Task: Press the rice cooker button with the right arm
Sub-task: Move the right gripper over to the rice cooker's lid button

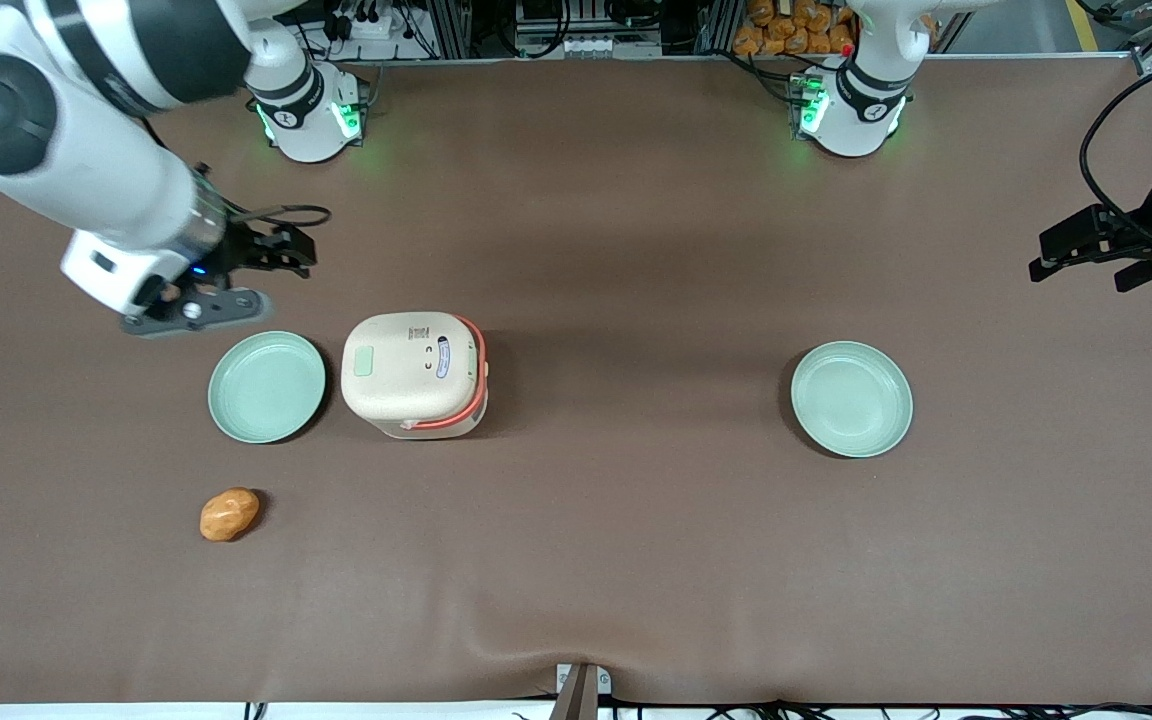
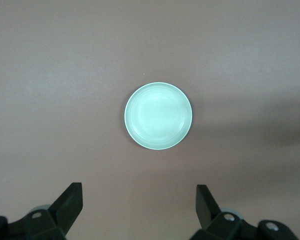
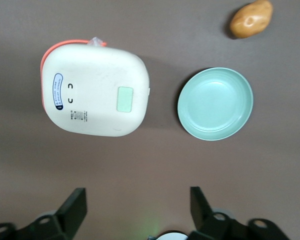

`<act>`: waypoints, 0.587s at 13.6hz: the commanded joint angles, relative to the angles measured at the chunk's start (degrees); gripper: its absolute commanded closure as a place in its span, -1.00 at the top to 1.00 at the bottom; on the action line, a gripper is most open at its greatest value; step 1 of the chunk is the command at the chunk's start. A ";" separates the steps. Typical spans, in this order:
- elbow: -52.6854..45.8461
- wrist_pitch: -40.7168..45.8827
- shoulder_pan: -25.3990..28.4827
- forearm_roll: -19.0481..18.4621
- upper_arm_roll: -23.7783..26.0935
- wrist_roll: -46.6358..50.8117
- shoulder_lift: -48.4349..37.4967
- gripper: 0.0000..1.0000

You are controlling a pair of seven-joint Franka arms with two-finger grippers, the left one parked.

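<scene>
The rice cooker [image 1: 414, 374] stands closed on the brown table, cream lid up, orange-red band along one side. Its pale green button [image 1: 364, 361] sits on the lid toward the working arm's end; the white-and-blue oval label is at the lid's other end. The cooker [image 3: 95, 91] and button [image 3: 125, 99] also show in the right wrist view. My right arm [image 1: 86, 150] reaches over the table, and its gripper [image 1: 281, 248] hangs open and empty above the table, farther from the front camera than the cooker and the nearby plate. The gripper [image 3: 137, 202] shows wide-spread fingers with nothing between them.
A pale green plate [image 1: 267, 386] lies beside the cooker toward the working arm's end. A potato [image 1: 229, 513] lies nearer the front camera than that plate. A second pale green plate [image 1: 851, 398] lies toward the parked arm's end and shows in the left wrist view [image 2: 158, 116].
</scene>
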State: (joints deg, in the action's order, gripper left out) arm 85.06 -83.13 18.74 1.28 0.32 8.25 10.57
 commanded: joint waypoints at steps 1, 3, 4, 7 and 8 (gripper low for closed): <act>-0.60 -0.02 2.17 0.03 -0.50 0.80 3.13 -0.26; -0.69 -0.28 2.62 0.21 -0.50 3.87 5.68 -0.73; -0.51 -1.59 2.79 0.91 -0.50 4.06 6.56 -0.78; 2.90 -7.20 2.35 2.66 -0.50 4.06 8.50 -0.94; 5.18 -10.44 2.18 2.76 -0.50 4.06 8.50 -0.94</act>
State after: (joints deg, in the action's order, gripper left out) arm 86.65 -89.44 21.01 2.63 0.09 11.30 19.39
